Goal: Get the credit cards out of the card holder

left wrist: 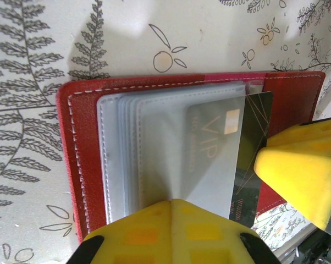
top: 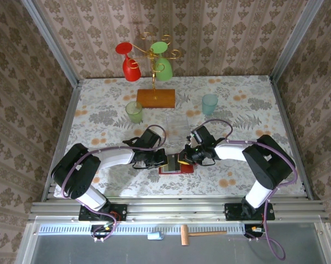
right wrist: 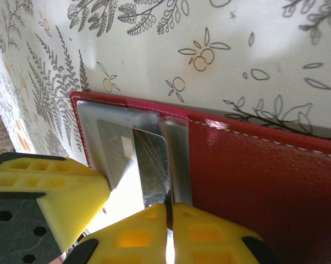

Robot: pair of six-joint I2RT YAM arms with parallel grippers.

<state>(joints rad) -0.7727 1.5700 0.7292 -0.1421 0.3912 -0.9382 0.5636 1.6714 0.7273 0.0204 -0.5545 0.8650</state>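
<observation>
The card holder (top: 175, 168) is laid open on the table (top: 242, 110); its grey pockets (left wrist: 154, 143) are pinned by the closed left gripper (left wrist: 171, 214), apparently so the dark card (right wrist: 153, 159), pinched by the right gripper (right wrist: 169, 214), can be drawn out

Grainy red leather card holder (right wrist: 264, 181), frosted plastic sleeves (left wrist: 154, 143)

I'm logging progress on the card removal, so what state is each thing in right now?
Red leather card holder: open, lying flat.
Dark VIP card: partly out of its clear plastic sleeve.
Right gripper: fingers shut on the dark card's edge.
Left gripper: fingers shut at the sleeves' edge.
Green tumbler, teal tumbler: upright.
Red goblet, green goblet: hanging upside down on the gold rack.
</observation>
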